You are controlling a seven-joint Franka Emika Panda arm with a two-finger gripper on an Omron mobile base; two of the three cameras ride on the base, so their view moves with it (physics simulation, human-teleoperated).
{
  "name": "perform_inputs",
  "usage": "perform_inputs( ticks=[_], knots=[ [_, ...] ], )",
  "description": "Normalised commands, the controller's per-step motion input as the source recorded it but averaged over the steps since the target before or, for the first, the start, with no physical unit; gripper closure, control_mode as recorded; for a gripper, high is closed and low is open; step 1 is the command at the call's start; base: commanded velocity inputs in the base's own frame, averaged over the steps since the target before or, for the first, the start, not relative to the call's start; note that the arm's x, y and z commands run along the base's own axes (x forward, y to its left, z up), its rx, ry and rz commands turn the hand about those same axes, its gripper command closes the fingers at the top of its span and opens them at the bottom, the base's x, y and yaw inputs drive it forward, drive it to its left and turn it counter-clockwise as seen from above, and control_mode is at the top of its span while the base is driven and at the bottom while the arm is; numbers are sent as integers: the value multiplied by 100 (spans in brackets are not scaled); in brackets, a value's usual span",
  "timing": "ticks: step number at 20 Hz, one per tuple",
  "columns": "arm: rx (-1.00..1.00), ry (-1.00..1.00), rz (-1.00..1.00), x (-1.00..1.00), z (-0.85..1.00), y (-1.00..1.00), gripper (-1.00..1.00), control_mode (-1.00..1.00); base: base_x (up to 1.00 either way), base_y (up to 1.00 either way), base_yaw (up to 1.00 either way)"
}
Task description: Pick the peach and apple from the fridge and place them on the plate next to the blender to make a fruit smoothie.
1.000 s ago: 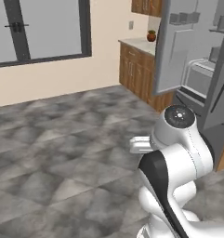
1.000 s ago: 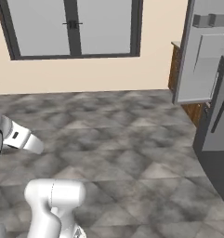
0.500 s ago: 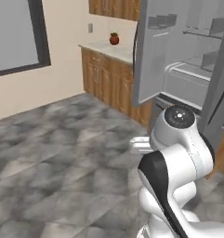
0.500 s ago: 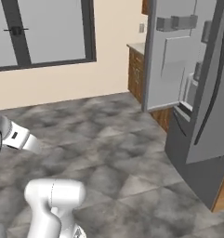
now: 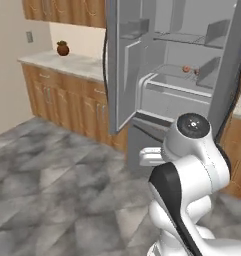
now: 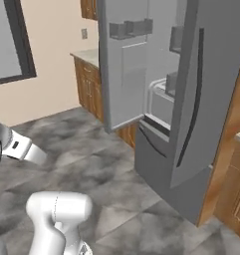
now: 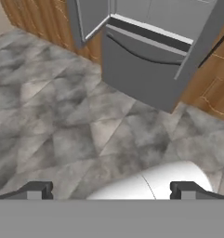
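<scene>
Resting on a grey shelf deep inside the fridge, the peach shows as a small orange-pink ball, with a darker red speck just beside it on its right that we take for the apple, though it is too small to be sure. We see both fruits near the shelf's right end, beside a slanted grey panel. Below them a pale drawer front with a rounded rim juts forward, and lower still a wide closed drawer with a long bar handle crosses the cabinet.

Both doors stand swung outward: the left door hangs edge-on over the floor, and the right door, smooth matte grey with a long dark curved handle, reaches toward us. Between the two door edges we have an open gap leading to the shelves.

The floor is mottled grey stone in large square tiles, bare and wide in front of the fridge. To the left, wooden cabinets carry a pale speckled countertop with a small round brown pot on it, well apart from the fridge.

Our tool hangs over the floor, its two dark tips set wide apart, released and gripping nothing.
</scene>
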Motion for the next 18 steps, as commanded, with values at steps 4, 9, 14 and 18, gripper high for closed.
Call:
perform_inputs(
  ticks=[4,9,14,18],
  knots=[
    [0,0,0,0,0,0,-100,100,86,49,-65],
    [0,0,0,0,0,0,-100,100,100,84,-60],
    [0,0,0,0,0,0,-100,100,92,44,-48],
    [0,0,0,0,0,0,-100,100,45,0,-35]
  ],
)
